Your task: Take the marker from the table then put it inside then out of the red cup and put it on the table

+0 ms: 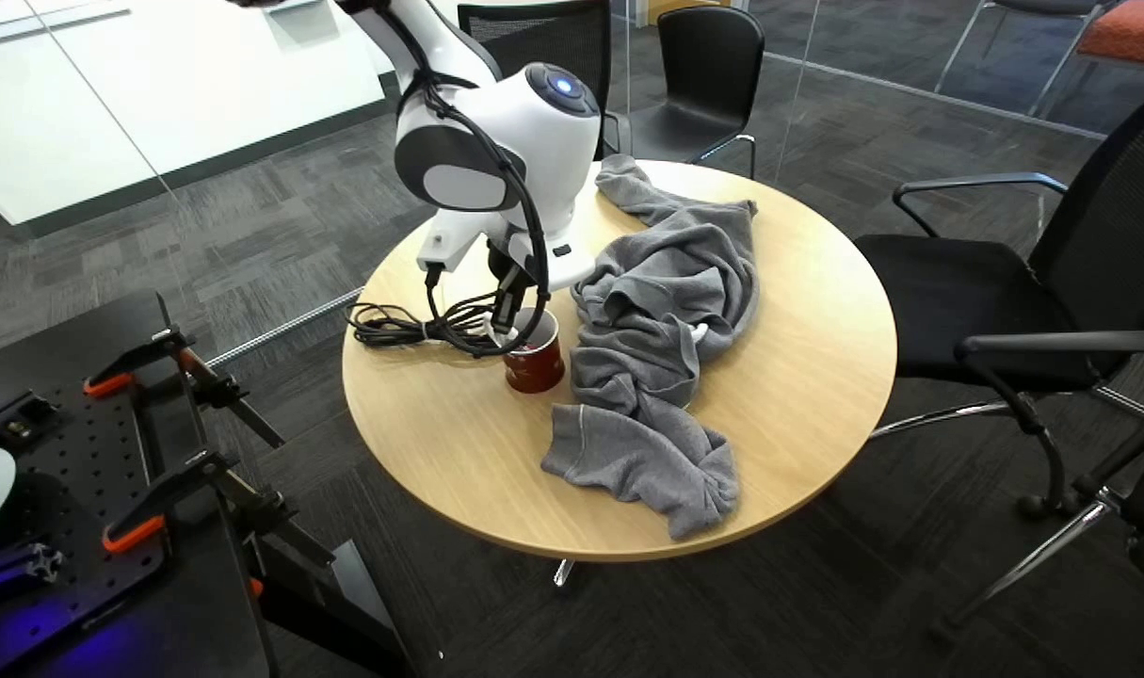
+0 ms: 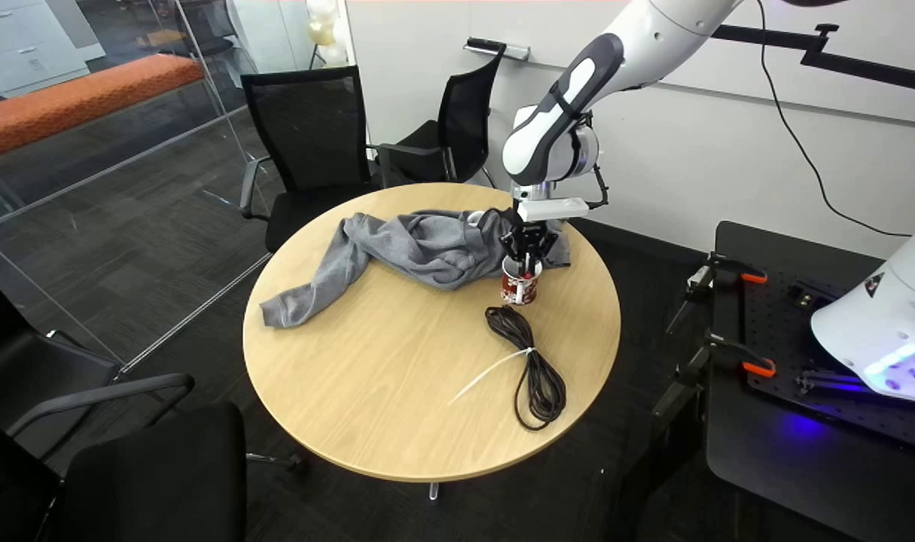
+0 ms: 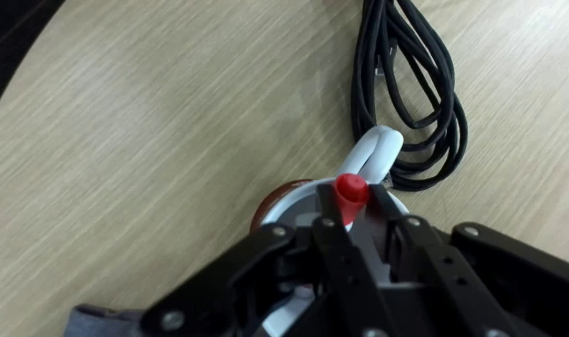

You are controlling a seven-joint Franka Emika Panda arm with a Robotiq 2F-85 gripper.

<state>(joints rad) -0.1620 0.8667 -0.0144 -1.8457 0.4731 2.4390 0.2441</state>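
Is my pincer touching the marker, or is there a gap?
Touching. The wrist view shows the pincer closed on the red marker, a finger against each side, no gap visible.

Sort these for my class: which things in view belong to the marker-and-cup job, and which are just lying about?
Part of the job:
gripper, closed on the marker
red cup, with the marker at its mouth
table, under the cup

Just lying about:
grey cloth, crumpled on the table
black coiled cable, near the cup
black chairs, standing around the table
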